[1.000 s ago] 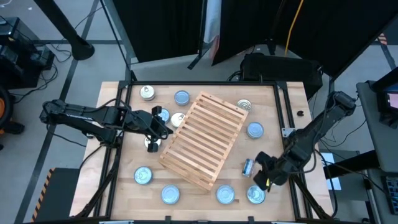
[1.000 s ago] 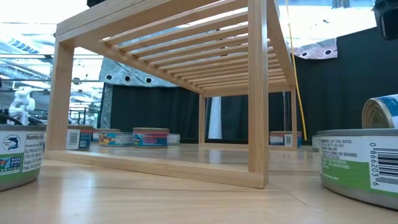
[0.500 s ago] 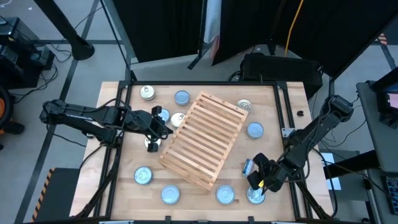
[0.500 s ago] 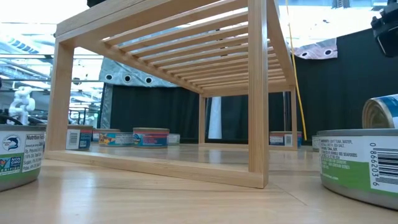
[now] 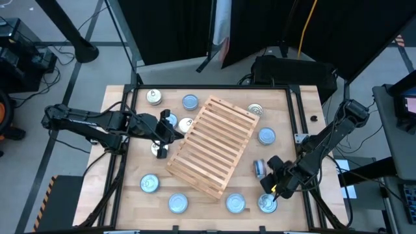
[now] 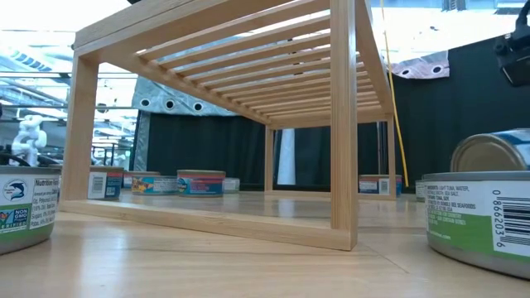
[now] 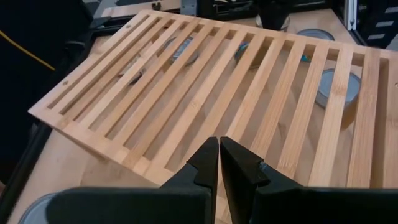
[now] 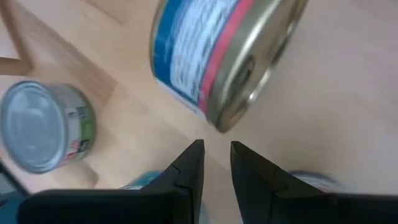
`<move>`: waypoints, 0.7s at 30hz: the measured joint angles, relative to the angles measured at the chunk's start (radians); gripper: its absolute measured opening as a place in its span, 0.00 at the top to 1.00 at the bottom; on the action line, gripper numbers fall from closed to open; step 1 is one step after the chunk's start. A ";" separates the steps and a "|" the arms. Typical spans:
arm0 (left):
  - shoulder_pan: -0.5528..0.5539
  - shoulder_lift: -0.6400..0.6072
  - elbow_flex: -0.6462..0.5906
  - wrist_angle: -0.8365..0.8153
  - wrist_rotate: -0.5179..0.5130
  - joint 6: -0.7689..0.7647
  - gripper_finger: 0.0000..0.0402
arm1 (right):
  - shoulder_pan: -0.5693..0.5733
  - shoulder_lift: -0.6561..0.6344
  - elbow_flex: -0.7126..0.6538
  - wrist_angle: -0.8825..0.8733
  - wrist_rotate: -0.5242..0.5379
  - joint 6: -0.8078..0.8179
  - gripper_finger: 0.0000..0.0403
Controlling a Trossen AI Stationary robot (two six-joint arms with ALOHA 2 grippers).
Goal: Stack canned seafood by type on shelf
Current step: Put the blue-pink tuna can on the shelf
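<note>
since a second ago the right pincer (image 5: 273, 184), nearly together and empty, has nudged a tipped tin (image 5: 260, 168) sideways; left pincer (image 5: 170, 132) together, shelf (image 5: 214, 144) bare, all tins on the counter (image 5: 279, 117)

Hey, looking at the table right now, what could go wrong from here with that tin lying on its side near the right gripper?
1. The tipped tin rests on its edge beside the right gripper, whose fingers are nearly together and hold nothing; it may roll away.
2. The gripper hangs close over another tin at the table's front edge and could knock it.
3. The left gripper, shut and empty, hovers above the shelf's edge and could shove it if lowered.
</note>
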 joint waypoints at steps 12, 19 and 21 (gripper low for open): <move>0.000 0.000 0.000 -0.002 0.000 -0.005 0.93 | 0.013 -0.008 0.066 -0.109 0.204 -0.048 0.82; 0.000 0.000 0.000 -0.003 0.000 -0.005 0.93 | 0.021 -0.008 0.079 -0.084 0.199 -0.052 0.79; 0.000 0.000 0.000 -0.002 0.000 -0.005 0.93 | 0.025 -0.008 0.079 -0.066 0.202 -0.071 0.73</move>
